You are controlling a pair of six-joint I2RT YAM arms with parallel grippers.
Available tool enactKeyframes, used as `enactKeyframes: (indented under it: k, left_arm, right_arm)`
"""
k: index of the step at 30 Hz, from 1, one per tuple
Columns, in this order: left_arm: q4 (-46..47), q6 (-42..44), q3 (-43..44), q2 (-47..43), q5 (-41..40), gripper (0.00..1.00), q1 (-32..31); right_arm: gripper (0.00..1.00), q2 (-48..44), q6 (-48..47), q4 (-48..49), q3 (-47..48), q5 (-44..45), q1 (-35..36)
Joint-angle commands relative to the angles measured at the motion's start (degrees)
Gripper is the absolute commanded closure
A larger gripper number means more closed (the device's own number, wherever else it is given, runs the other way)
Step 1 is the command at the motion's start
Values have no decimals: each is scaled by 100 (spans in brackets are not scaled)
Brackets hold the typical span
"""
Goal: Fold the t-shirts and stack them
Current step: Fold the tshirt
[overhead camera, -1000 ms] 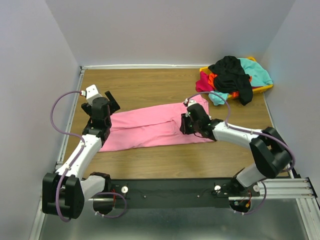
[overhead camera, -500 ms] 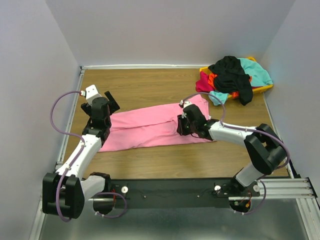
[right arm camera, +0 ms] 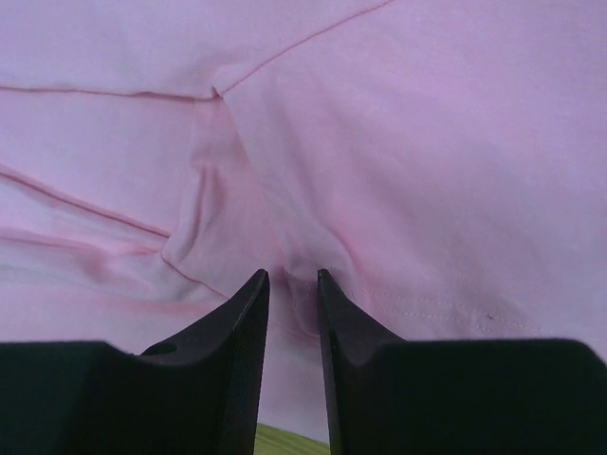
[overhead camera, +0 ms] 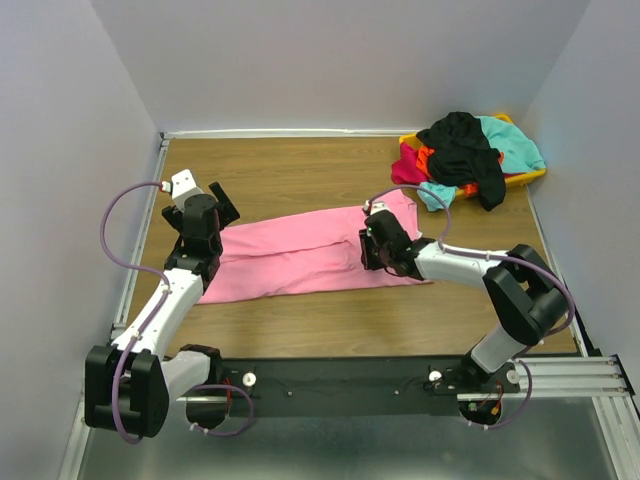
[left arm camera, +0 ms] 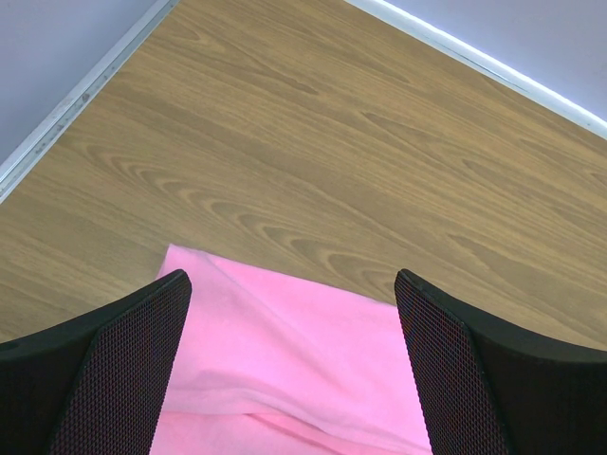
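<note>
A large bright pink t-shirt (overhead camera: 290, 255) lies folded into a long band across the middle of the table. My left gripper (overhead camera: 222, 210) is open and empty above its left end. In the left wrist view the open gripper (left arm camera: 292, 284) has a corner of the pink cloth (left arm camera: 285, 360) under it. My right gripper (overhead camera: 365, 250) is down on the shirt's right part. In the right wrist view the gripper (right arm camera: 292, 275) has its jaws nearly together, around a raised fold of pink cloth (right arm camera: 427, 142). Black (overhead camera: 460, 145), teal (overhead camera: 515, 140), orange-red (overhead camera: 428, 160) and magenta (overhead camera: 405, 165) shirts are piled at the back right.
The pile of shirts lies in and over a yellow bin (overhead camera: 525, 178) in the back right corner. Grey walls close the table on the left, back and right. Bare wood table (overhead camera: 300, 180) shows behind and in front of the pink shirt.
My right gripper has shifted slightly to the left on the pink shirt. The left arm has not moved.
</note>
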Motion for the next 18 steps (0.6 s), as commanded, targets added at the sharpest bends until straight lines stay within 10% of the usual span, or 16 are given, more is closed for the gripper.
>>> enactKeyframes:
  k: [1,18]
  left_arm:
    - [56,57,-47,-96,-116,4,27]
    - [47,49,-56,-105,-134,4,27]
  right_arm:
    - [66,114,69,-209,125,350,-24]
    - [80,466,16,-534,301,430,-33]
